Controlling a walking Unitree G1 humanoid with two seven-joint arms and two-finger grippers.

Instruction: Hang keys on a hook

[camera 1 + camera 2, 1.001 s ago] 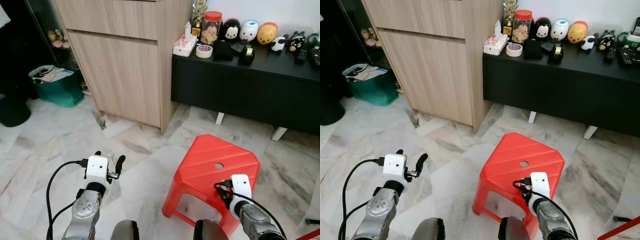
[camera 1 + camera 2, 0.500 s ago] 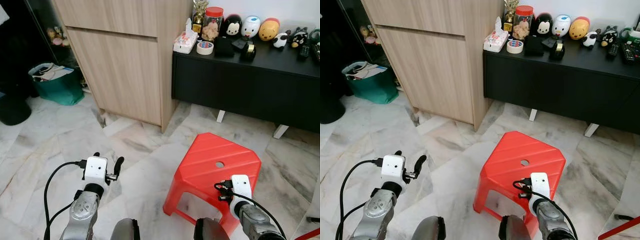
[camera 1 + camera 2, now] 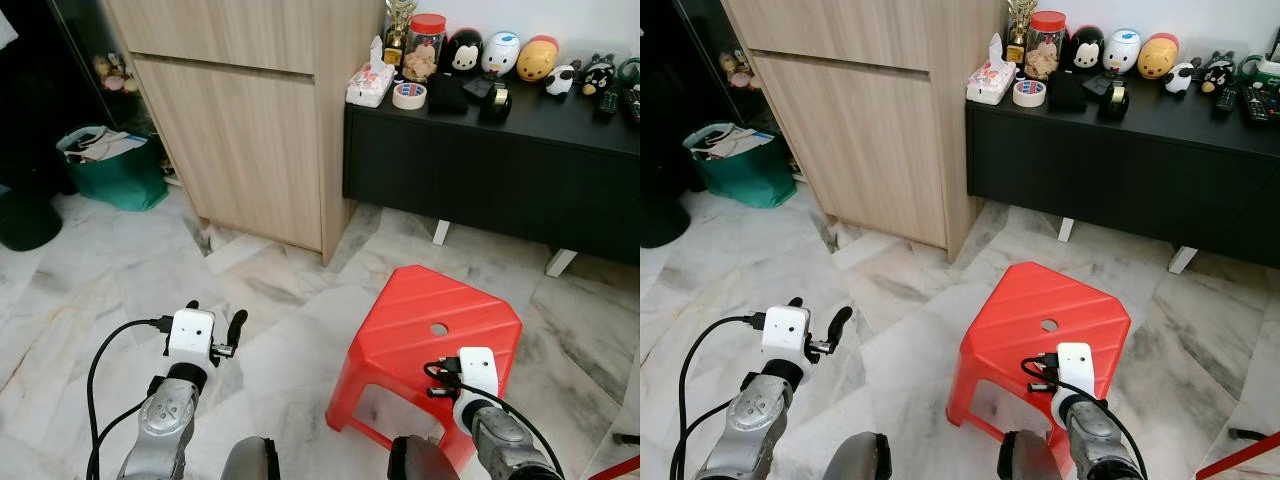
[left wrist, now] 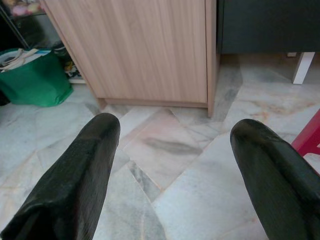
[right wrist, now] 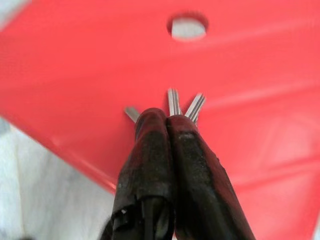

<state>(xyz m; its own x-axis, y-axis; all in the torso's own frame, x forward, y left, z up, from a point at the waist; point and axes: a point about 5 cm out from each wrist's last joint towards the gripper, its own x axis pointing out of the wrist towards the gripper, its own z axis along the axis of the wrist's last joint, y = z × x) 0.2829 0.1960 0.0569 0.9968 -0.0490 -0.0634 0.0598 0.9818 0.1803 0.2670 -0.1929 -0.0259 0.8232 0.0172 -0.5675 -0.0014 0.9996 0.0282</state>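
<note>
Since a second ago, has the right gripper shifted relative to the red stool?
Yes, slightly. The right gripper, shut on the keys, has moved a little left, judged against the red stool's top hole.

A red stool [image 3: 430,340] stood on the marble floor [image 3: 100,270], before a wooden cabinet [image 3: 250,120] and a black bench [image 3: 500,170].

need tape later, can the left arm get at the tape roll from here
Probably not: the tape roll sits on the black cabinet, far beyond the open left gripper, which hangs low over the floor.
</note>
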